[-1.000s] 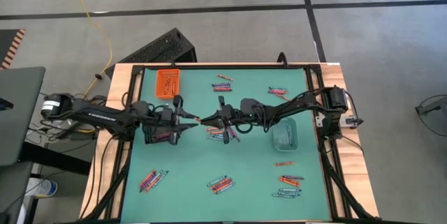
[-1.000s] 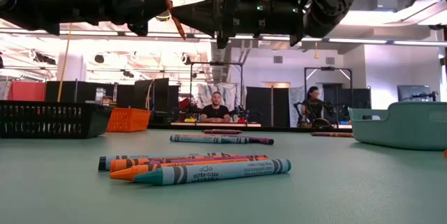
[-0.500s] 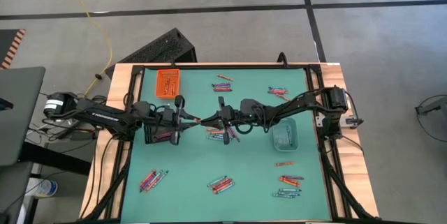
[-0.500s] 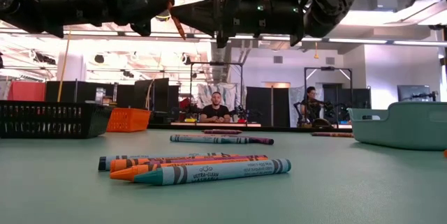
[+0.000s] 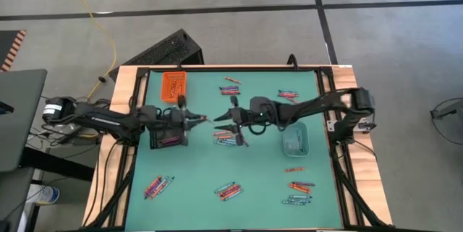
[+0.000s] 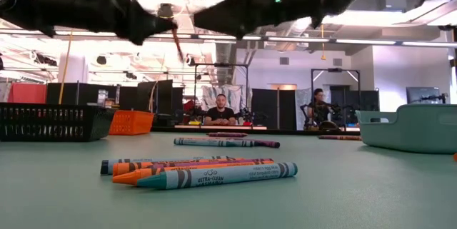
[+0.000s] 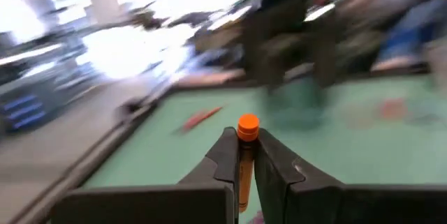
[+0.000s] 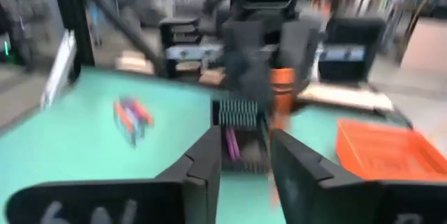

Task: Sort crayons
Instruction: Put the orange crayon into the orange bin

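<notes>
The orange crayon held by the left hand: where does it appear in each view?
High view: orange crayon at the table's middle, in the left hand.
Low view: hanging near top centre.
Left wrist: between its fingers.
Right wrist: upright, centre.
Shared landmark: orange tray.

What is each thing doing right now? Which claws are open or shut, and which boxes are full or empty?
Left gripper: shut on the orange crayon, up above the mat.
Right gripper: open, holding nothing, facing the left one.
Orange tray: at the mat's far edge; contents unclear.
Teal bin: upright on the mat, holds teal crayons.
Black tray: holds purplish crayons.
Loose crayons: lying flat in small piles.
</notes>
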Robot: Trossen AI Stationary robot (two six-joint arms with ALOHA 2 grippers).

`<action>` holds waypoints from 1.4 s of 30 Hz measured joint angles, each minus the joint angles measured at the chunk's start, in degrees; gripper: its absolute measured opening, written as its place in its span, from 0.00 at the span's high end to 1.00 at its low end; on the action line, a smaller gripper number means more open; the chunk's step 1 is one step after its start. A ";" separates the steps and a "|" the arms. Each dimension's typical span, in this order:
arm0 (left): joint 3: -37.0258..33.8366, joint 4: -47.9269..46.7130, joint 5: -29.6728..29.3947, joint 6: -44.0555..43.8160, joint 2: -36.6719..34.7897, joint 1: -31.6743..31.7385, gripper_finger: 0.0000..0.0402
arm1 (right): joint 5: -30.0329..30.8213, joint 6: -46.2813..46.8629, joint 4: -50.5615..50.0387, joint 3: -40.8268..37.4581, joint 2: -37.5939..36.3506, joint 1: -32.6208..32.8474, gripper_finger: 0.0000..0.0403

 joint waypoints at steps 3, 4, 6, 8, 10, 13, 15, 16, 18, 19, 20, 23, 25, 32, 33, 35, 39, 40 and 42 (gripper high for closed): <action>3.08 -15.37 -14.59 1.75 -4.45 2.60 0.98 | 0.01 0.14 -13.55 0.00 -4.22 0.07 0.65; 5.13 -22.59 -18.05 1.76 -5.77 4.39 0.98 | 0.01 1.03 -16.38 0.00 -5.11 0.21 0.64; 9.64 -37.46 -20.58 -0.98 -7.06 8.95 0.98 | 0.01 2.69 -20.58 0.00 -6.24 0.70 0.64; 14.19 -50.47 -16.55 -5.03 -6.86 14.91 0.98 | 0.01 3.23 -21.29 0.00 -6.29 1.23 0.64; 18.16 -58.22 -9.55 -7.50 -5.66 21.30 0.98 | 0.02 3.06 -21.65 -0.02 -6.14 1.86 0.64; 22.46 -64.75 -1.43 -7.99 -2.76 31.50 0.98 | 0.01 2.91 -19.07 0.02 -4.51 2.61 0.64; 24.55 -66.17 2.12 -7.95 -0.19 37.90 0.98 | 0.01 2.91 -18.66 -0.04 -3.37 2.98 0.64; 25.40 -66.13 3.82 -7.95 1.06 40.92 0.98 | -0.01 2.91 -18.12 -0.01 -2.68 3.08 0.64; 26.86 -67.29 8.02 -7.74 3.61 46.41 0.98 | 0.00 2.91 -18.58 0.00 -1.45 3.15 0.64; 27.45 -67.89 9.92 -7.34 5.05 48.61 0.97 | -0.01 2.91 -18.42 -0.02 -0.63 3.15 0.64; 27.80 -68.20 11.44 -7.01 6.44 50.48 0.97 | -0.01 2.91 -18.22 -0.02 0.05 3.15 0.64; 28.38 -68.58 14.51 -6.59 9.74 54.43 0.97 | -0.01 2.91 -18.02 -0.04 1.50 2.94 0.64; 28.41 -68.59 14.65 -6.22 11.39 55.88 0.97 | -0.01 2.91 -18.23 -0.04 1.78 2.75 0.64; 28.41 -68.73 14.59 -6.15 15.95 57.17 0.97 | 0.01 2.91 -17.14 -0.04 1.76 2.67 0.64; 28.41 -68.67 14.44 -6.12 16.37 57.17 0.97 | 0.01 2.91 -16.89 -0.04 1.76 2.69 0.64; 28.41 -68.37 12.52 -5.83 16.80 57.17 0.95 | 0.01 2.93 -16.78 -0.04 1.76 2.69 0.64; 28.41 -68.77 6.20 -5.57 16.28 57.11 0.88 | 0.01 2.93 -16.87 -0.04 1.76 2.69 0.64; 28.41 -69.11 5.13 -6.35 15.88 57.12 0.86 | 0.01 2.93 -16.83 -0.04 1.76 2.69 0.64; 28.41 -69.58 4.45 -7.39 14.94 57.08 0.82 | 0.01 2.93 -16.81 -0.04 1.74 2.69 0.64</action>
